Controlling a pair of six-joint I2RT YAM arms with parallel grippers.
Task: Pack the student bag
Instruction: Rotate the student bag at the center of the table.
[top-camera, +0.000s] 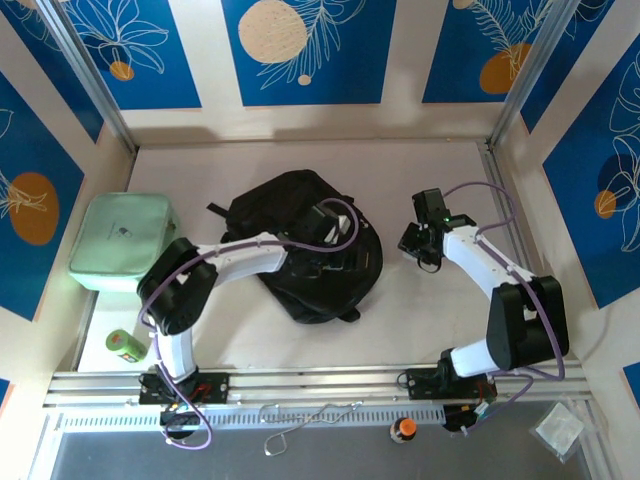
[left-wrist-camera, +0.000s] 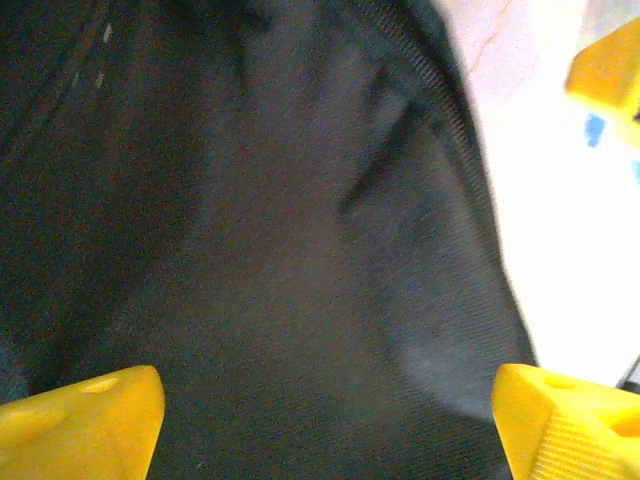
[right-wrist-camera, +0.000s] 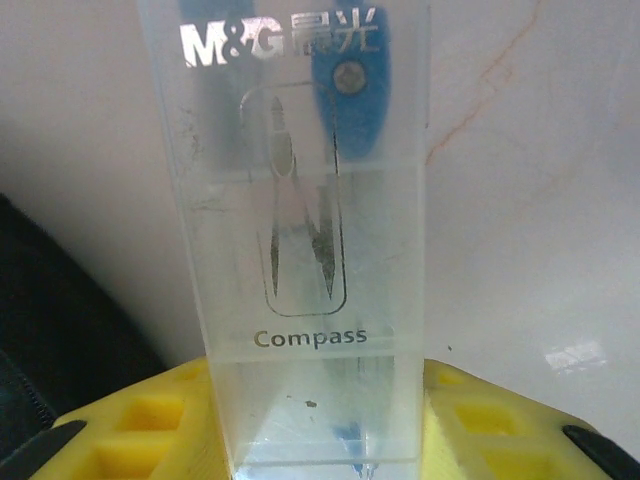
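1. A clear plastic compass case (right-wrist-camera: 310, 250) sits directly in front of the right wrist camera. It is printed "M&G" at the top and "Compass" lower down. A compass with a blue head is visible inside.
2. The right gripper (right-wrist-camera: 320, 440) has its yellow fingers (right-wrist-camera: 130, 430) clamped on the lower end of the compass case, one on each side. The case points away from the wrist, over the pale table (right-wrist-camera: 540, 200).
3. In the top view, the right gripper (top-camera: 418, 245) hangs above bare table just to the right of the student bag (top-camera: 270, 205), apart from it. A strip of the bag's black fabric (right-wrist-camera: 60, 320) shows at the lower left of the right wrist view.
4. The student bag lies slumped in the middle of the table (top-camera: 420, 170). It is between a mint-green zip case (top-camera: 122, 240) at the left edge and the right gripper.
5. The left arm reaches across the bag, and the left gripper (top-camera: 318, 255) is over its middle.
6. In the left wrist view, the left gripper (left-wrist-camera: 325, 420) has its fingers (left-wrist-camera: 80, 420) wide apart with nothing between them. Black bag fabric (left-wrist-camera: 250, 250) lies close beneath. Contact with the fabric cannot be determined.
7. A small green item (top-camera: 122, 343) lies on the table near the left arm's base, in front of the mint-green zip case.
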